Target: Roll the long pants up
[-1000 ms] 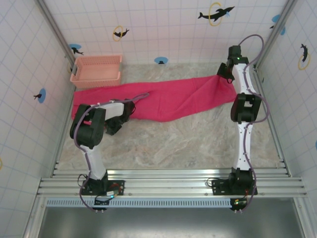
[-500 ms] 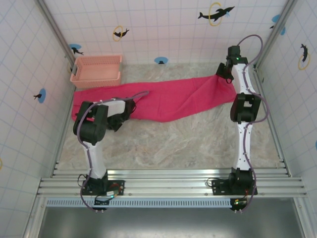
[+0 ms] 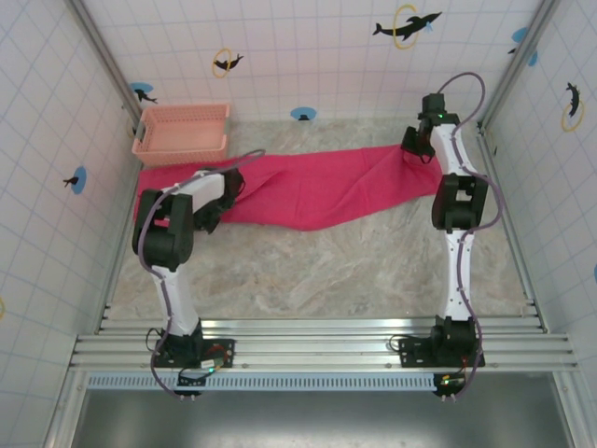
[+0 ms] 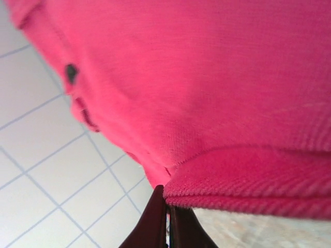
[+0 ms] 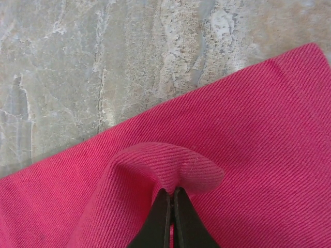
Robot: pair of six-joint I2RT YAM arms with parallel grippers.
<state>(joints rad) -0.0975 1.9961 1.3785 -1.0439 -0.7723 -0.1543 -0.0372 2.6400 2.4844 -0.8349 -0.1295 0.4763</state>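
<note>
The long pants lie as a magenta-red band across the far part of the marble table, from the left wall to the right arm. My left gripper sits at their left part, near the front edge. In the left wrist view it is shut on the folded hem of the pants, which hang lifted before the camera. My right gripper is at the pants' far right end. Its jaws are shut on a raised pinch of the cloth.
A pale pink lattice basket stands at the back left, just beyond the pants. Tiled walls close in the back and both sides. Bare marble stretches between the pants and the arm bases.
My left gripper has shut on the pants' near edge and moved away from the bases toward the back left, pulling that edge with it. The right gripper has sunk slightly lower.
</note>
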